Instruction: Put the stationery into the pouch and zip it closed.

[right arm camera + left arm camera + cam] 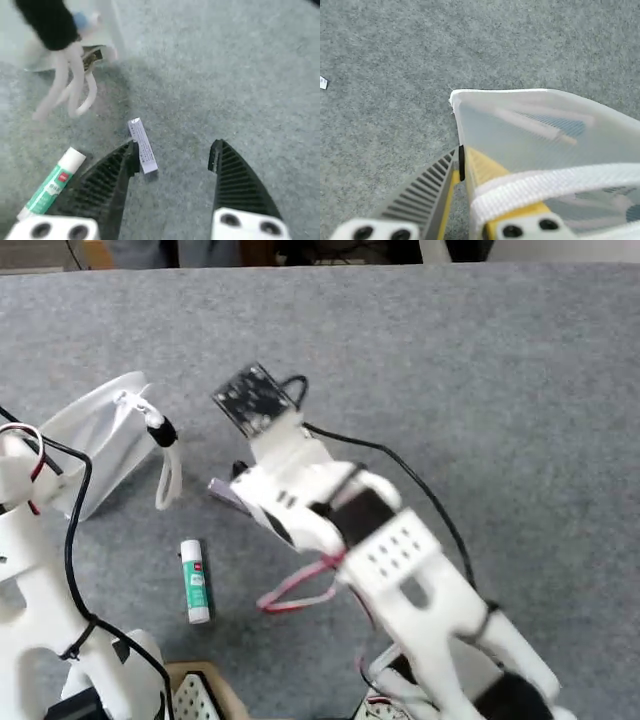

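We'd centre our wide-open right gripper point(174, 147) over the small lilac block point(142, 147), left of centre overhead; left gripper point(461, 162) clamps the translucent white pouch point(530, 130).

- The left gripper point(461, 162) has the edge of the pouch point(530, 135) pinched between its jaws. The rest of the pouch stretches ahead of its fingertips, over the table point(395, 75).
- A long thin item point(535, 125) lies inside the pouch, ahead of that gripper.
- The right gripper point(175, 148) hangs over the table with its jaws apart.
- A small box point(142, 146) lies on the table between its fingers, right at the tip of one.
- The glue stick point(50, 185) lies on the table outside that same finger.
- The cord loop point(70, 90) lies farther ahead of the right gripper, on the glue stick's side, with the pouch beyond it.
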Available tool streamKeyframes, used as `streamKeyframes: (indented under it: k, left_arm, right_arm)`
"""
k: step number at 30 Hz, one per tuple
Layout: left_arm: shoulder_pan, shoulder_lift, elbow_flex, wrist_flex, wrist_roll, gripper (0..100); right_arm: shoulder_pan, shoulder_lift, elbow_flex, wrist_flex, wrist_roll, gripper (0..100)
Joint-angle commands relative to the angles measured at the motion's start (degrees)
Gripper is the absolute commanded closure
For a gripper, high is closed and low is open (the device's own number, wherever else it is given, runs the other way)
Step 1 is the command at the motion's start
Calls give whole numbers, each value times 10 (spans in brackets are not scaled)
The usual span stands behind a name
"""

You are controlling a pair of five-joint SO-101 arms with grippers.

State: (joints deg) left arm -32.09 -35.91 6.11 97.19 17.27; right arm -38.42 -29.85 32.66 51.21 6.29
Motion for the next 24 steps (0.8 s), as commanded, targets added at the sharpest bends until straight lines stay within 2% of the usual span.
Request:
streamKeyframes:
  k: [1,5,10,13,17,24]
  left_arm:
    - [-6,-4,11,-3,5,972]
    - [-19,-4,12,-3,2,972]
    - [-108,-4,11,-28,-4,972]
    - [-138,-4,11,-30,-34,972]
    - [-153,-4,11,-30,-40,972]
    - [-153,-4,12,-30,-40,972]
  right_arm:
    - [-10,88,-84,3,-1,769]
    - [-26,185,-143,4,-1,769]
    - [-37,291,-203,4,-1,769]
    - [-36,355,-240,4,-1,769]
    - [-34,437,-297,27,-1,769]
    - [-35,573,-436,145,-1,769]
